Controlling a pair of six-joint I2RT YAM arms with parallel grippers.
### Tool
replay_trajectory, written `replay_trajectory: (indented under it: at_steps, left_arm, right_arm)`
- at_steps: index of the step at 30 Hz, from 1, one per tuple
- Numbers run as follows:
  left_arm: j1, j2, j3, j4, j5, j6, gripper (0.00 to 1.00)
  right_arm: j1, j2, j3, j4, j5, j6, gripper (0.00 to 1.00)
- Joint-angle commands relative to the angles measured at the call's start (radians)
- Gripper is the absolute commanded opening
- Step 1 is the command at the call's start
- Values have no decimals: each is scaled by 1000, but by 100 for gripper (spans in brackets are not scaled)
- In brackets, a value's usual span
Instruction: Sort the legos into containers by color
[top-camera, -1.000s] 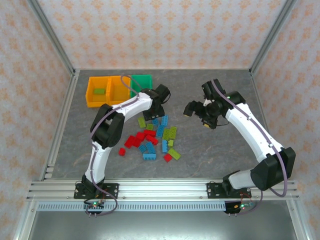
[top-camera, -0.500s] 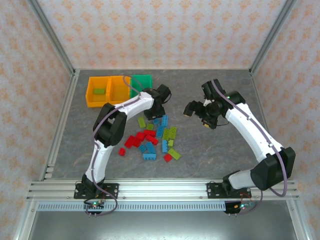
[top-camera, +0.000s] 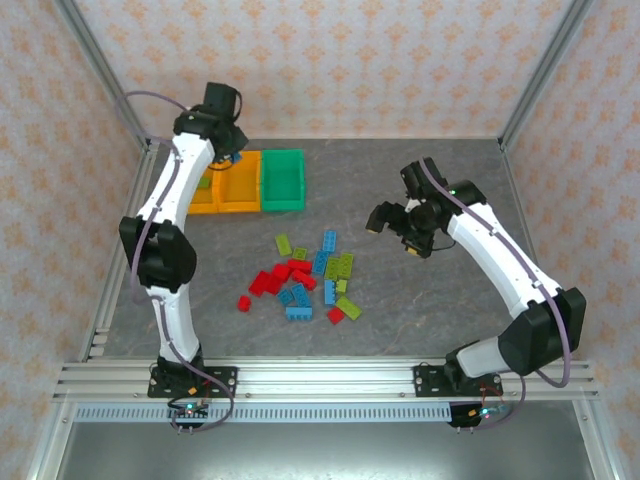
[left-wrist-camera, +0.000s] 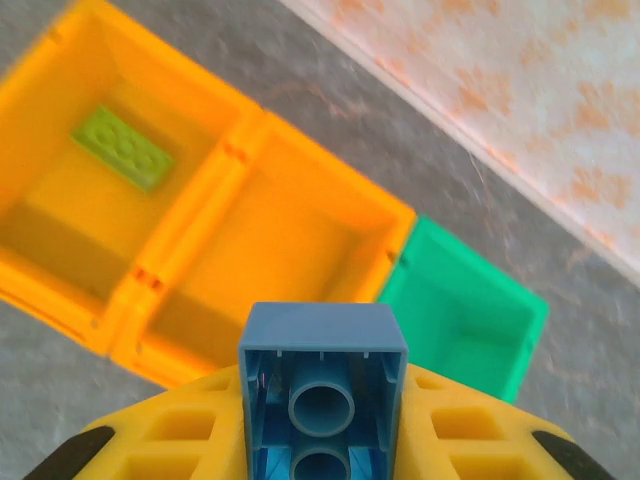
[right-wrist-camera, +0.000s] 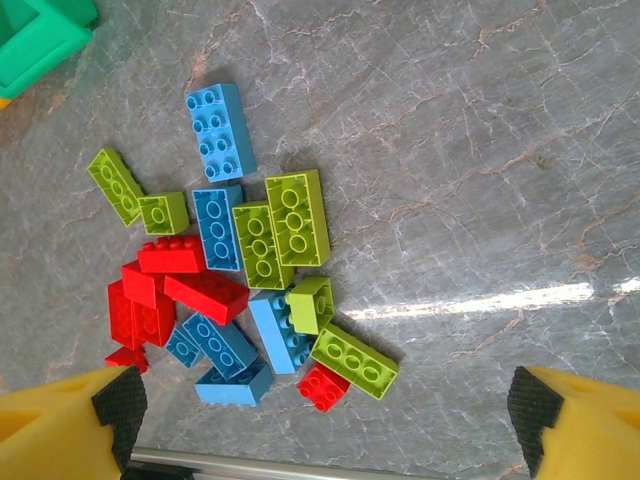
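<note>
1. Left gripper (left-wrist-camera: 322, 430) clamps a blue brick (left-wrist-camera: 322, 345) above the orange bins (left-wrist-camera: 240, 152) at the table's (top-camera: 430, 300) far-left corner.
2. Right gripper (right-wrist-camera: 325, 408) gapes to the right of the mid-table pile (top-camera: 305, 275).
3. Bricks are light, rigid and slick; pinch flat sides.

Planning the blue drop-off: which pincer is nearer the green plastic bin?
Left. The left pincer, shut on a blue studded brick, hangs over the orange-yellow bins just left of the green plastic bin; the right pincer, open, is well off to the bin's right.
</note>
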Motion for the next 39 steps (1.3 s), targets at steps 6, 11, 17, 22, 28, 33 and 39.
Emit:
replay_trajectory:
  at_steps: [6, 11, 17, 22, 28, 33, 39]
  left_arm:
    - [44, 322, 315, -149, 37, 57, 35]
    - [46, 347, 342, -142, 59, 51, 46]
    - [49, 286, 341, -150, 81, 97, 54]
    - [44, 79, 244, -131, 116, 158, 54]
    - [22, -359, -124, -70, 116, 283, 54]
    - [3, -690, -431, -80, 105, 411, 57]
    - [-9, -930, -678, -138, 238, 562, 66]
  right_arm:
    - [2, -2, 42, -47, 50, 11, 95]
    - [2, -5, 43, -50, 70, 27, 95]
    - [2, 16, 57, -32, 63, 41, 95]
    - [19, 53, 89, -9, 71, 14, 94]
    - [171, 154, 196, -10, 139, -95, 89]
    - [346, 260, 244, -18, 160, -167, 87]
    - [514, 301, 140, 74, 270, -329, 68]
